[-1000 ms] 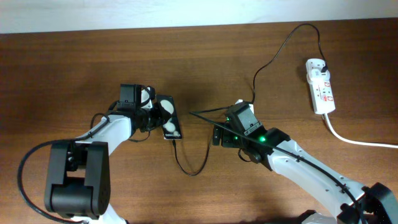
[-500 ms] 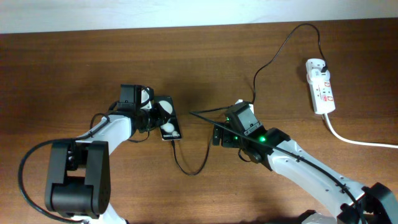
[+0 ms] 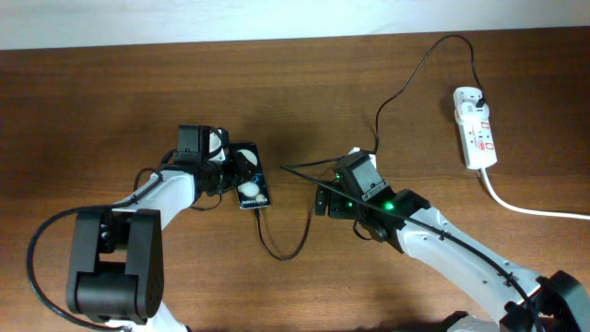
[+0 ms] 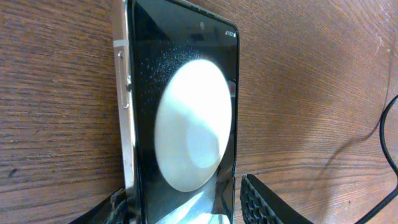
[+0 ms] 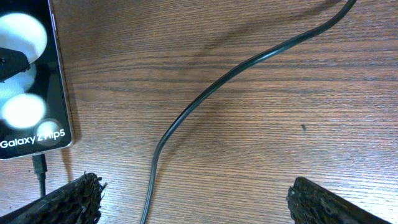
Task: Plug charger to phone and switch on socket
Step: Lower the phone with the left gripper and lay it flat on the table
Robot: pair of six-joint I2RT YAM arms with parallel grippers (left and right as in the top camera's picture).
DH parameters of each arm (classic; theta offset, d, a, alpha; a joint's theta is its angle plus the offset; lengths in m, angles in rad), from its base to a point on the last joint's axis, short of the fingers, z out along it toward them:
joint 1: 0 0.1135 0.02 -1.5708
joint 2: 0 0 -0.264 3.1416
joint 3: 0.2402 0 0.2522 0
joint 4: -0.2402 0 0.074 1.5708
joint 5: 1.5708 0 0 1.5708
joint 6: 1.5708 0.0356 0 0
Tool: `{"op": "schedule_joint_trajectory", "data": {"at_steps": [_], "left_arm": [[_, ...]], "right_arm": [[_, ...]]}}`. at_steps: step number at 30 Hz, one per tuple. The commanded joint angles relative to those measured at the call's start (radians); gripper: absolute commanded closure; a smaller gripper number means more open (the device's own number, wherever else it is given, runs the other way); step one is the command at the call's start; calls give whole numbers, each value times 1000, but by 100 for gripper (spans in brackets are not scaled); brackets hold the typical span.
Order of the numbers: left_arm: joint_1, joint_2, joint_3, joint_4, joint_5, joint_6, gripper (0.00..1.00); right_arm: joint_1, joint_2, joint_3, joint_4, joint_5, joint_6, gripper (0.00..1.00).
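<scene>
Over wooden tabletop, easing left fingers apart off phone with charger plugged in, holding right fingers spread empty, leaving only socket switch.

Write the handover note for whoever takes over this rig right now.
Left gripper: open, straddling the phone, which lies flat on the table.
Right gripper: wide open, empty, over the charger beside the phone.
Done: the plug tip sits at the phone's bottom port and looks inserted.
To do: switch on the socket, far right of the table, away from both grippers; switch position too small to read.
</scene>
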Motion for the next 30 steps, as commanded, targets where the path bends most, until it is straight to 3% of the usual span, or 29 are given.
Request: {"op": "schedule_joint_trajectory", "data": {"at_steps": [1,3,12,16,30], "left_arm": [[0,15,-14,-13,-36,17,48],[0,15,-14,-13,-36,17,43],[0,15,-14,-13,-36,17,42],[0,15,-14,-13,-36,17,26],[0,15,-14,-13,-49,17,18]], "right_arm": [[-4,-6,2,0,8,-11,1],[-4,-6,2,0,8,-10,1],[-4,-6,2,0,8,-10,1],[-4,-6,2,0,8,-11,1],[-4,-6,2,0,8,-10,1]]}}
